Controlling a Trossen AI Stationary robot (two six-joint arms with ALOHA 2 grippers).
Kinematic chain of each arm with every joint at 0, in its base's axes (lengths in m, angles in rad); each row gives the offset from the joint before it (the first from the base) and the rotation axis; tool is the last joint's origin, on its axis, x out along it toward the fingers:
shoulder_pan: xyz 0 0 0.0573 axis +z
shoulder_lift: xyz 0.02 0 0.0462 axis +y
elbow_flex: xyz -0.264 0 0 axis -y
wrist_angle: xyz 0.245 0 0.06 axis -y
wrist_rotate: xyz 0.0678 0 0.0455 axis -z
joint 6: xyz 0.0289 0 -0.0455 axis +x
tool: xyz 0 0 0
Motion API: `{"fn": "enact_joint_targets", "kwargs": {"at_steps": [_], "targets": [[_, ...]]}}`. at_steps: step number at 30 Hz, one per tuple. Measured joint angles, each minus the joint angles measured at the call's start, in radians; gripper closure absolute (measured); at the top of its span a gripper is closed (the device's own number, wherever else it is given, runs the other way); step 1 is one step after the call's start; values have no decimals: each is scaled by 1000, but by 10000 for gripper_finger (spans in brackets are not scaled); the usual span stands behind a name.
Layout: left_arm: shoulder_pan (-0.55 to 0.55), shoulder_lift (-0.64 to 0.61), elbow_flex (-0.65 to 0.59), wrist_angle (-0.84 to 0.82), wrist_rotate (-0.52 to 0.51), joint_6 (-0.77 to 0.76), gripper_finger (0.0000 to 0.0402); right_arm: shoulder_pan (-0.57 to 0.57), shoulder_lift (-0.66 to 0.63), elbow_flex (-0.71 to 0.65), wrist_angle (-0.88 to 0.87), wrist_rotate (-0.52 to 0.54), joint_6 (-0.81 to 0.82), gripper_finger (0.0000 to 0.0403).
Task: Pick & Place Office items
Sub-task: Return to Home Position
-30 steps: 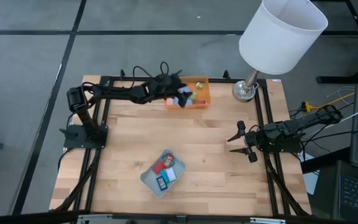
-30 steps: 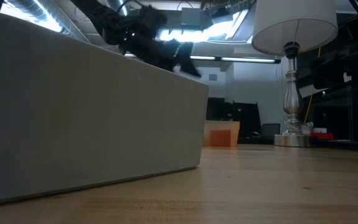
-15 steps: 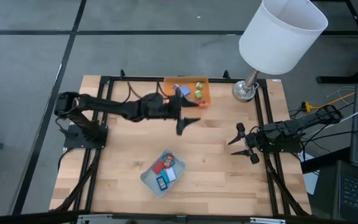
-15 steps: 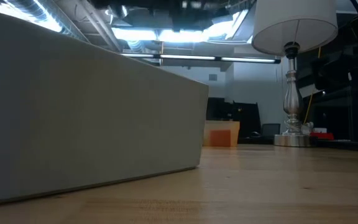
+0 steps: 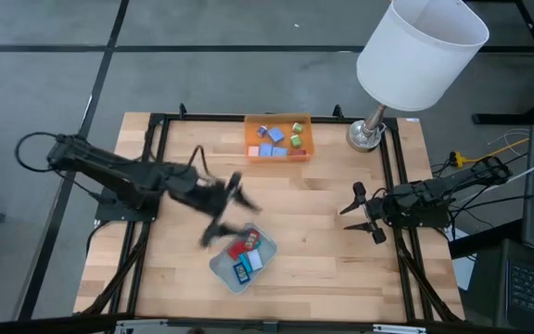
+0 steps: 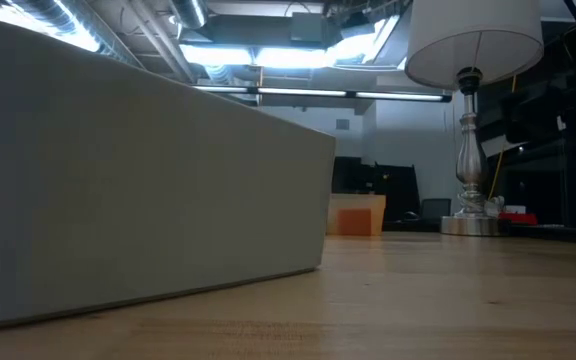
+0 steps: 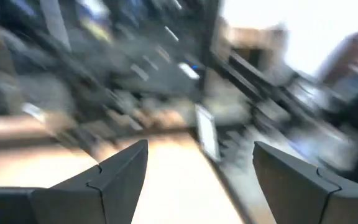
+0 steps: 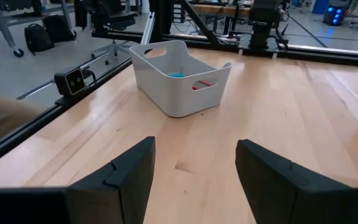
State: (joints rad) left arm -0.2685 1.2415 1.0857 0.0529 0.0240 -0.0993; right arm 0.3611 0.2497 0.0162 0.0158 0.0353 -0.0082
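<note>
Left arm (image 5: 119, 172) is folded back past the table's (image 5: 323, 260) left edge at the elbow, forearm reaching in high over the boards, and its end effector (image 5: 225, 211) hangs over the middle of the table's left half, fingers (image 7: 118, 175) spread wide with nothing between them. Over on the right edge, the right arm (image 5: 443, 197) sits tucked and level, about halfway along that edge. Its end effector (image 5: 358, 211) points in towards the table's middle, fingers (image 8: 120, 180) parted and empty.
</note>
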Motion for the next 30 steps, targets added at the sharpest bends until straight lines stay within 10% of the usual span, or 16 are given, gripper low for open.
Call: {"fn": "enact_joint_targets", "kwargs": {"at_steps": [6, 19, 30], "targets": [[-175, -96, -130, -23, 157, 141, 118, 0, 0, 0, 30, 23, 61, 182], [-286, -614, -917, 532, -57, 90, 118, 1, 0, 0, 85, -87, 37, 182], [-286, -846, -1077, 413, -85, 103, 120, 1, 0, 0, 82, -104, 46, 182]]}}
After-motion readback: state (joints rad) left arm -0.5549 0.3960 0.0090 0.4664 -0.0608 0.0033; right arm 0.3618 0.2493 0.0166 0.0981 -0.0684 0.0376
